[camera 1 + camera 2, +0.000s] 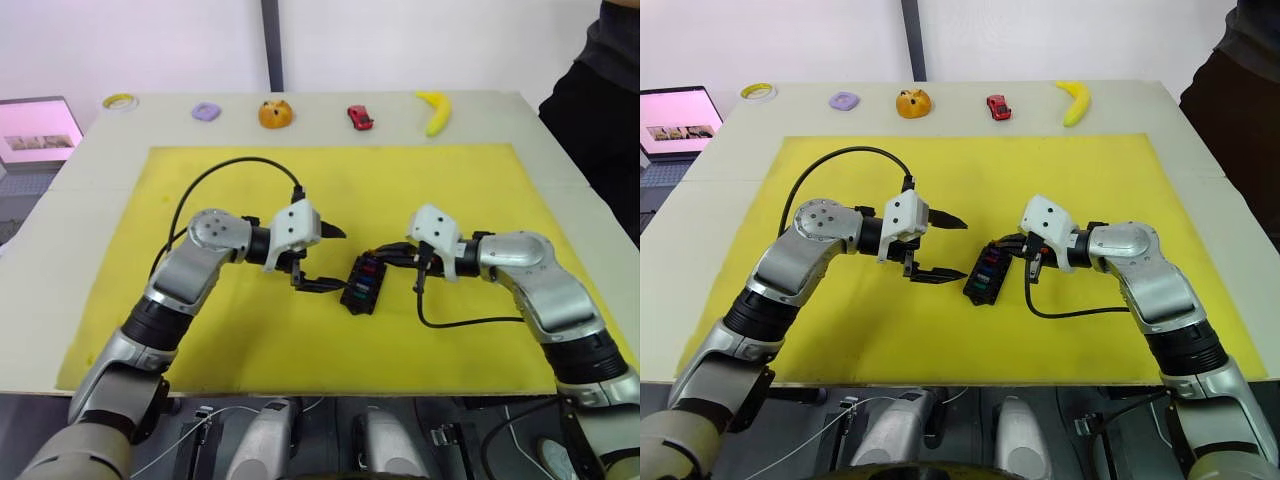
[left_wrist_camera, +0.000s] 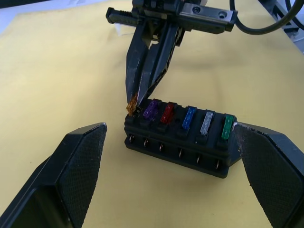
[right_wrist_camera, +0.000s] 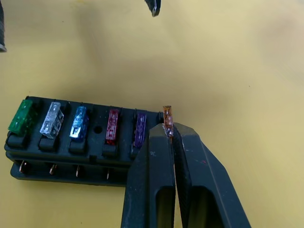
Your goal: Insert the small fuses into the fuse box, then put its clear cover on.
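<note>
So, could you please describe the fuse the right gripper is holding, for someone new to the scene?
On the yellow mat lies the black fuse box. At the end of its fuse row, beside the purple fuse, the right gripper pinches the orange fuse, the only one not seated.

Black fuse box on yellow mat; green, clear-whitish, blue, red, purple fuses; orange, perhaps amber, fuse

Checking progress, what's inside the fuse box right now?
The fuse box holds purple, red, blue, clear and green fuses. The right end effector pinches an orange fuse at the end slot, hiding that slot.
</note>
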Available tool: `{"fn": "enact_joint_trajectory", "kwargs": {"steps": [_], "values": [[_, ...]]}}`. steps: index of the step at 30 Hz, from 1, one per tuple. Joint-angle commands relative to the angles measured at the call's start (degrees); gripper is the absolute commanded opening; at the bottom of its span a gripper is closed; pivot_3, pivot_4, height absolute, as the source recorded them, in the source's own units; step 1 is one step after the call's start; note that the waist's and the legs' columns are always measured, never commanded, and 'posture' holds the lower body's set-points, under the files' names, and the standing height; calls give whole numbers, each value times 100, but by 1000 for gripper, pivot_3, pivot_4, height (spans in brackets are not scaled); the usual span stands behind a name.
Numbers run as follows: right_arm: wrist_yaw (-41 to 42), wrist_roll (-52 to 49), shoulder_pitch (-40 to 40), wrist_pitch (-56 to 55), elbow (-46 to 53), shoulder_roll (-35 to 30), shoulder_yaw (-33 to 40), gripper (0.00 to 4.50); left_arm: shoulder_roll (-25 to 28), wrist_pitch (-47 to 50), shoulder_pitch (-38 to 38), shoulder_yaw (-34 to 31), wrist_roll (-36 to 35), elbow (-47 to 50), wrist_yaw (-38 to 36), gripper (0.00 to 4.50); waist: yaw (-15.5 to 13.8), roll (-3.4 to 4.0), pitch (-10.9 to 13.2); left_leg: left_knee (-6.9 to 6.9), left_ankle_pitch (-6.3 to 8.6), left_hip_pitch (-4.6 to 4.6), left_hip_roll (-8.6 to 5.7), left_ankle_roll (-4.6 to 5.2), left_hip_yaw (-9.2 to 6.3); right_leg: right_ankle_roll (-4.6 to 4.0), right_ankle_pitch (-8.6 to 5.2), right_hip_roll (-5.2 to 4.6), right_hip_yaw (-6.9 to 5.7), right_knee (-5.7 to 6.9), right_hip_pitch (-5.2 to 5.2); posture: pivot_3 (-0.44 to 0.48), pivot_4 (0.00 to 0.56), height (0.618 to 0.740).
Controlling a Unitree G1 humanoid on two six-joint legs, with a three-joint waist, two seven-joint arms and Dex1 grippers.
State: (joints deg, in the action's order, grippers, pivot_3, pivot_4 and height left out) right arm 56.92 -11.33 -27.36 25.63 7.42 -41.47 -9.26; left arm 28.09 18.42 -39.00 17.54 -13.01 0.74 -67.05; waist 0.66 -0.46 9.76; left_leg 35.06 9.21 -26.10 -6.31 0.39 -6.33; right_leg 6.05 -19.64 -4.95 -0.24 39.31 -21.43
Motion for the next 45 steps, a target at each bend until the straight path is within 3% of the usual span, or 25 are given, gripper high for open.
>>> {"fn": "enact_joint_trajectory", "kwargs": {"steps": [1,23,26,28,40,43,45], "values": [[-5,66,-60,20,21,-3,-28,39,20,-52,-61,-93,-13,151,23,4500,0,0,0,0,0,0,0,0,0,0,0,0,0,0,0,0,150,735],[222,-100,-309,707,443,-114,-33,39,-12,-106,15,-78,-11,183,116,4500,3,0,0,0,0,0,0,0,0,0,0,0,0,0,0,0,150,735],[222,-289,-352,757,665,-144,193,1057,-12,-121,35,-77,-9,184,122,4500,1,0,0,0,0,0,0,0,0,0,0,0,0,0,-1,0,150,735],[223,-394,-362,831,794,-180,307,2022,-10,-129,42,-78,-8,181,121,4500,0,0,0,0,0,0,0,0,-1,0,0,0,0,0,-1,0,150,735],[-137,-976,58,570,828,229,912,2022,-56,-169,-18,-75,-16,99,113,4500,-7,0,0,0,1,0,0,1,-1,0,0,-1,0,0,0,0,150,735],[-176,-1071,260,353,716,417,985,1244,-59,-148,-24,-79,-20,111,110,4500,-3,0,0,1,1,0,-1,0,0,0,0,-1,0,0,1,0,150,735],[-183,-1155,359,254,670,562,965,312,-60,-137,-20,-77,-22,118,110,4500,6,0,0,0,1,0,0,0,0,0,0,-1,0,0,0,0,150,735]]}}
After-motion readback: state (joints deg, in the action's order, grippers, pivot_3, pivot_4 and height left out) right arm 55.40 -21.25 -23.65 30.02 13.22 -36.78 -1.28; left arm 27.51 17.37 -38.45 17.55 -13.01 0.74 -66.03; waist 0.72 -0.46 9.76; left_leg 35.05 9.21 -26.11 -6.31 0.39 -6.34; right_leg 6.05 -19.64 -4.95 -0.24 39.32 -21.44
